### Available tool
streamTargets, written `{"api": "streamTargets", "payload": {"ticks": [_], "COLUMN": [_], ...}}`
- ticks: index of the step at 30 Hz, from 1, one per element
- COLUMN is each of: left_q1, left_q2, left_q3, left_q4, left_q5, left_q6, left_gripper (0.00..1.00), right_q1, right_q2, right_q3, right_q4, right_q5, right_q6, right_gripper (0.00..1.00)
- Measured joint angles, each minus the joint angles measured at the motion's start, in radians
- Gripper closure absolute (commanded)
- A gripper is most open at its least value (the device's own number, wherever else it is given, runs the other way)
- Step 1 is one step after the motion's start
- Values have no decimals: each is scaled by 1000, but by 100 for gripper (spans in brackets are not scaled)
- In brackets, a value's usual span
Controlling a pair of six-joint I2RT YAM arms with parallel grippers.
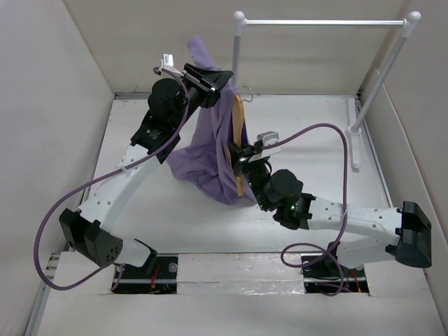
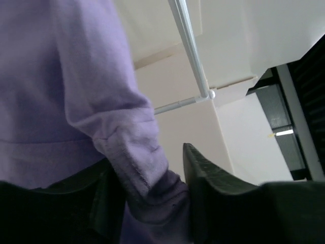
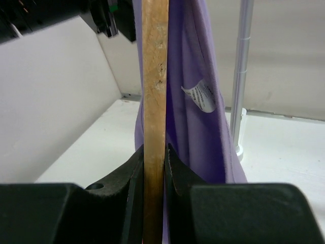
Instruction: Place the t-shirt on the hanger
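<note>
The lavender t-shirt (image 1: pixel 213 150) hangs in a long fold from my raised left gripper (image 1: pixel 208 82), which is closing on a bunched edge of it (image 2: pixel 147 168); its lower end pools on the table. The wooden hanger (image 1: pixel 239 133) stands on edge against the shirt's right side, its metal hook (image 1: pixel 245 93) at the far end. My right gripper (image 1: pixel 241 159) is shut on the hanger's bar (image 3: pixel 154 101), with the shirt (image 3: pixel 195 117) and its white label (image 3: pixel 202 95) hanging just behind it. In the right wrist view the bar runs upright between the two fingers.
The white and silver clothes rail (image 1: pixel 322 23) stands at the back right, its right foot (image 1: pixel 355 133) on the table. One upright of it (image 3: pixel 240 76) shows close behind the shirt. White walls enclose the table. Purple cables loop over both arms.
</note>
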Motion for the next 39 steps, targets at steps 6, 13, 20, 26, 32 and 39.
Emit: {"api": "streamTargets", "payload": {"ticks": [6,13,20,26,32,39], "left_q1": [-3,-5,-5,-7,-7,-7], "left_q2": [-70,-98,-114,-129,-139,-146], "left_q3": [-52,-110,-161,-185,-190,-190], "left_q4": [47,107,124,76,66,71], "left_q5": [4,6,17,61,78,90], "left_q6": [-27,-17,-24,-1,-6,-30], "left_gripper": [100,100,100,100,100,100], "right_q1": [-14,-6,-10,-40,-52,-153], "right_q2": [51,26,-6,-180,-391,-467], "right_q3": [0,1,2,8,-26,-185], "right_q4": [-52,-97,-217,-305,-427,-560], "right_q5": [-9,-28,-57,-168,-228,-316], "right_q6": [1,50,153,296,409,513], "right_gripper": [100,100,63,29,100,57]}}
